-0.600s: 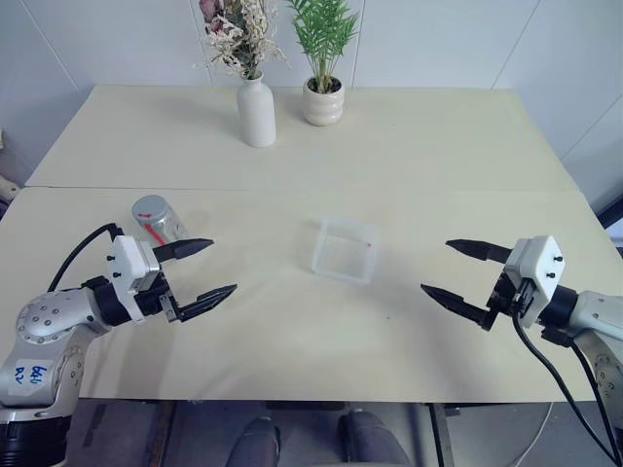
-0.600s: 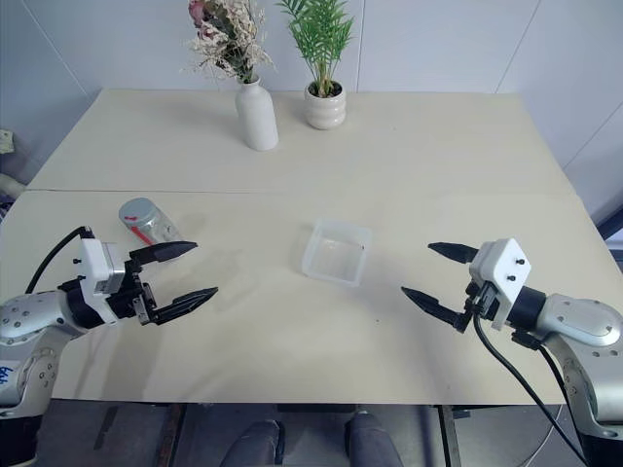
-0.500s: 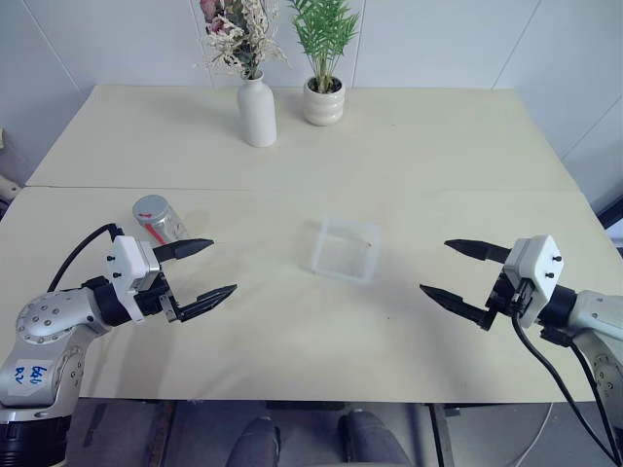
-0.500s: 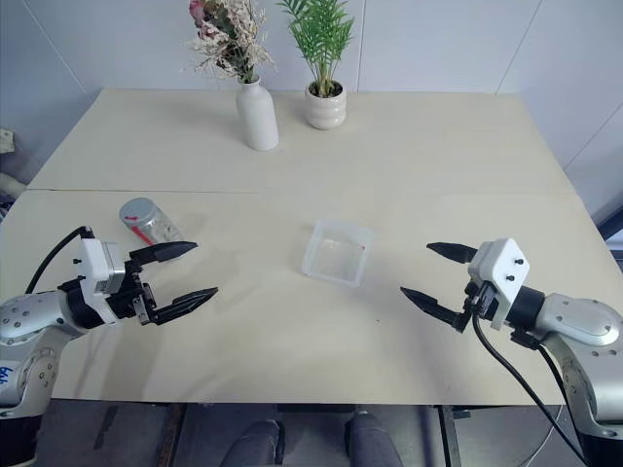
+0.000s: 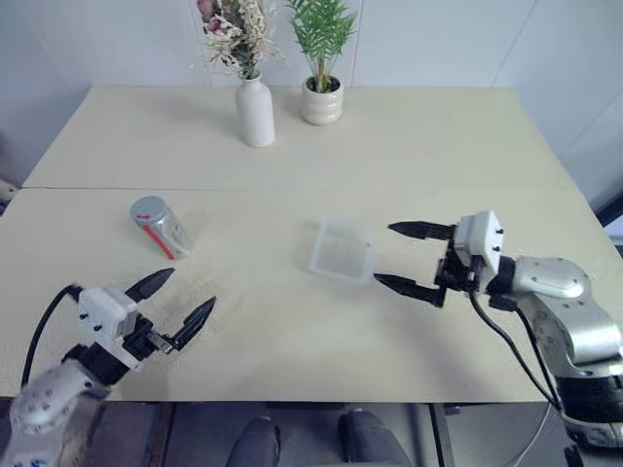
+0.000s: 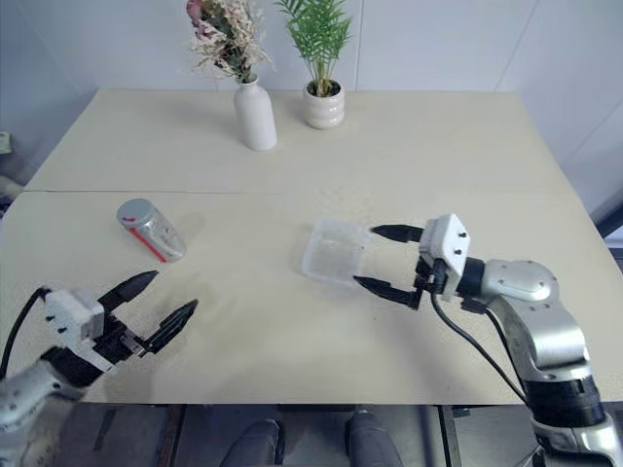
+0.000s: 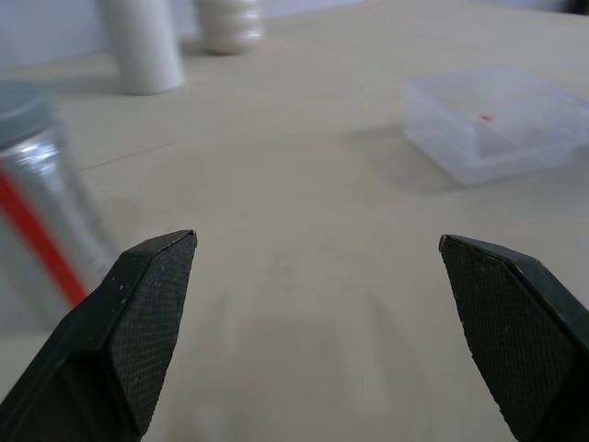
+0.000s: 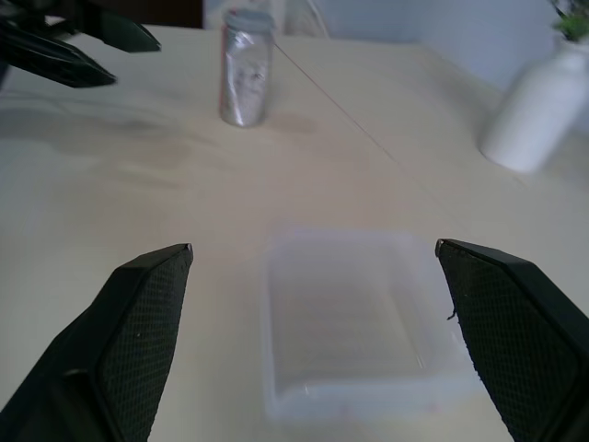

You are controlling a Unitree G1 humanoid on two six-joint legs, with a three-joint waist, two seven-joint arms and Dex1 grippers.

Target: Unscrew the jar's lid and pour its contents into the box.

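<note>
Fingers, left: left gripper [image 5: 181, 300] spread wide, nothing between the two black tips; sits at the near table edge, on the near side of the jar.
Fingers, right: right gripper [image 5: 404, 259] also wide open, empty; tips point at the box, just beside its right wall, one tip beyond that wall's far corner, one near its front corner. Touching or not: cannot tell.
Jar: jar [image 5: 162, 227] stands on the table [image 5: 409, 146], well left of the box, red stripe on its side; looks tilted in the head views, upright in the right wrist view.
Lid: grey lid [image 5: 148, 208] on the jar, not yet unscrewed.
Contents: too small to make out inside the jar.
Box: box [image 5: 342, 250] flat near table centre, open top, a small red speck seen in it.
Key relation: jar lies ahead of the left fingers, a little to their left, clearly apart; long axis runs up to the lid.
Nearer arm: left, by a lot; right is on the other side of the box.
Judgement: first step not begun; likely left takes the jar body, right goes to the box.
Background: white vase [image 5: 254, 112] and plant pot [image 5: 321, 101] far behind the box, out of the way.
</note>
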